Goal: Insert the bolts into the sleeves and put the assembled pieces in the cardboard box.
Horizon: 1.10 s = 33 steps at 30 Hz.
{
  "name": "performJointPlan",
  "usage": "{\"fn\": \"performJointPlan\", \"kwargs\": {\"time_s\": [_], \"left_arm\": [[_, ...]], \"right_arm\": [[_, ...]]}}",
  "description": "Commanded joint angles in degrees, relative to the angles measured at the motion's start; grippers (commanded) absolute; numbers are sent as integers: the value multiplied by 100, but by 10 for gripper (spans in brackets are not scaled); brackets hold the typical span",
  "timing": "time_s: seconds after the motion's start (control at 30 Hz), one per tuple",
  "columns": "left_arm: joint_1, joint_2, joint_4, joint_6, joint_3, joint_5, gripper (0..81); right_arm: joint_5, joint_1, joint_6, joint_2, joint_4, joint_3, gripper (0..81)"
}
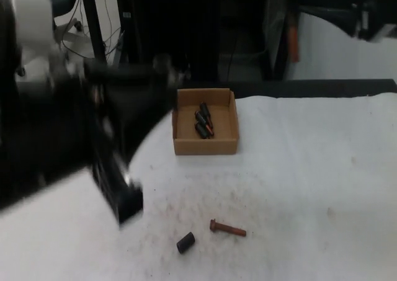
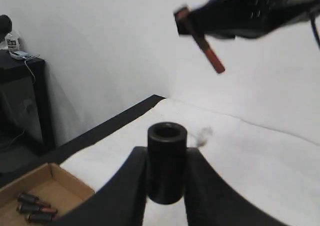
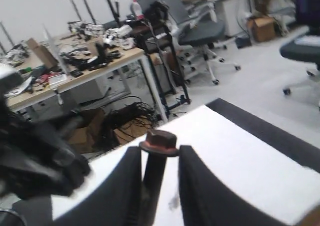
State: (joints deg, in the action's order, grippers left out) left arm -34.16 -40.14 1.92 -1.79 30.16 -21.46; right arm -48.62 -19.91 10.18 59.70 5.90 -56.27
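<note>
The left gripper [image 2: 166, 158] has its 2 fingers [image 2: 125, 186] clamped on an upright sleeve [image 2: 166, 178]. The right gripper [image 3: 154, 161] pinches a bolt [image 3: 159, 141] by its shank, head up. An arm [image 1: 93, 138] looms at 9 o'clock in the high view

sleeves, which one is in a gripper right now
The sleeve clamped in the left gripper; the other loose sleeve lies on the bench, untouched.
</note>
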Motion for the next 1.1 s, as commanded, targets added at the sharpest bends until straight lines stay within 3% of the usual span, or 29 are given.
{"fn": "performJointPlan", "kwargs": {"time_s": [0.0, 0.17, 0.3, 0.53, 0.77, 1.07], "left_arm": [[-23, -12, -458, -68, -251, -226, 3], [-23, -286, -1651, 402, -406, -596, 3], [-23, -461, -2267, 885, -406, -663, 3], [-23, -632, -2780, 1878, -406, -690, 3], [-23, -660, -2791, 1894, -406, -1206, 3], [-23, -660, -2820, 1894, -406, -950, 3]], "right_arm": [[323, -683, -420, -52, -671, -6, 9], [2063, -1709, -1411, -38, -743, -6, 9], [2978, -2148, -1790, 6, -743, 2, 9], [3124, -2461, -1778, 119, -1054, 2, 9], [3209, -2504, -1778, 155, -1820, 2, 9], [3209, -2628, -1560, 155, -1820, 53, 9]]}}
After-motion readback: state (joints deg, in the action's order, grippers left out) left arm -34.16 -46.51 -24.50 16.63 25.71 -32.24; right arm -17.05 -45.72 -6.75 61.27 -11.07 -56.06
